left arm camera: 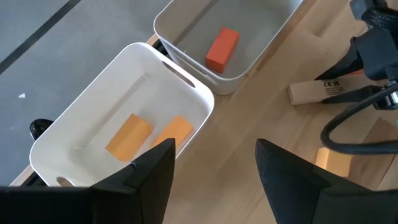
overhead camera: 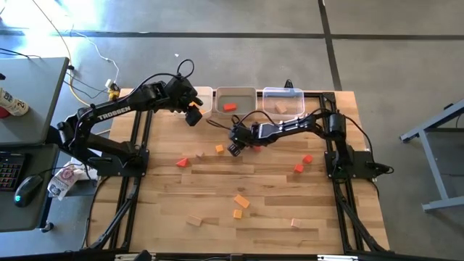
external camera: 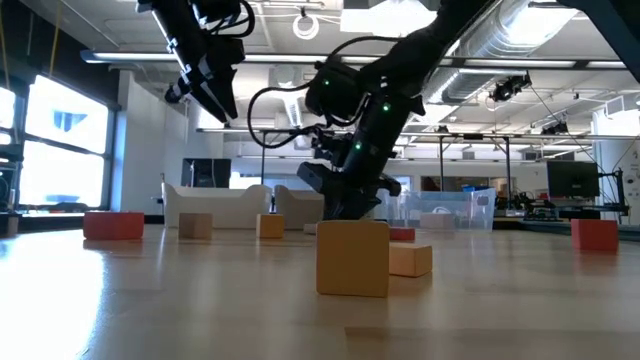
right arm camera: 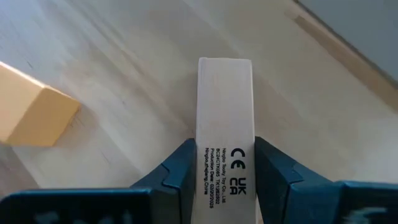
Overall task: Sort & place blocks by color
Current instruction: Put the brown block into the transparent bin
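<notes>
My right gripper (right arm camera: 225, 180) is down at the table's middle, just in front of the bins, its two fingers pressed against the sides of a pale natural-wood bar printed with a CE mark (right arm camera: 226, 124), which lies flat on the tabletop. One orange wooden block (right arm camera: 34, 115) sits just beside it.

My left gripper (left arm camera: 214, 171) hangs above the near edge of the white plastic bin (left arm camera: 62, 134), fingers spread wide with nothing between them. I count two flat orange blocks (left arm camera: 149, 135) in that bin and one red block (left arm camera: 222, 48) in the second white bin (left arm camera: 186, 46) next to it; the clear plastic bin (overhead camera: 283, 100) makes three bins.

On the wooden table (overhead camera: 261, 199) I count four red blocks (overhead camera: 182, 162) loose, two more orange ones (overhead camera: 240, 201) and three pale ones (overhead camera: 193, 220).
</notes>
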Action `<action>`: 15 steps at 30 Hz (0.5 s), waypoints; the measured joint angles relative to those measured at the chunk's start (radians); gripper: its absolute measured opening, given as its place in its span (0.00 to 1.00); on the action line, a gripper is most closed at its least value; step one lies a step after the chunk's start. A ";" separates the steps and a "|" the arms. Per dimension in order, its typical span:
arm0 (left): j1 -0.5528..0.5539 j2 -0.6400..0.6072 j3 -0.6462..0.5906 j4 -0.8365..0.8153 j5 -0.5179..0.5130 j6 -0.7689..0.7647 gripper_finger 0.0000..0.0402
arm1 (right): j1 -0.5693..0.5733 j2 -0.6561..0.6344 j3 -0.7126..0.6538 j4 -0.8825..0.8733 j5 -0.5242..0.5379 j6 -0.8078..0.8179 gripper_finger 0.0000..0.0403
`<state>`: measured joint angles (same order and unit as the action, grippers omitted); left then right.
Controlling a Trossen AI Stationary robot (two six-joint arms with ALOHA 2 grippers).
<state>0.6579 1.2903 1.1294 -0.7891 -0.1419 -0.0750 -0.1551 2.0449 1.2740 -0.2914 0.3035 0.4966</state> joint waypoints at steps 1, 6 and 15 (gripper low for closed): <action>0.000 0.000 0.000 0.000 0.000 0.000 0.52 | 0.002 0.000 0.011 -0.017 0.001 -0.008 0.25; 0.000 0.000 0.000 0.000 0.000 0.000 0.52 | 0.003 0.000 0.057 -0.084 0.027 -0.054 0.25; 0.000 0.000 0.000 0.000 0.002 0.000 0.52 | 0.005 -0.028 0.066 -0.187 0.085 -0.098 0.25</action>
<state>0.6579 1.2903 1.1294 -0.7891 -0.1398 -0.0750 -0.1505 2.0172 1.3399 -0.4785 0.3886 0.3990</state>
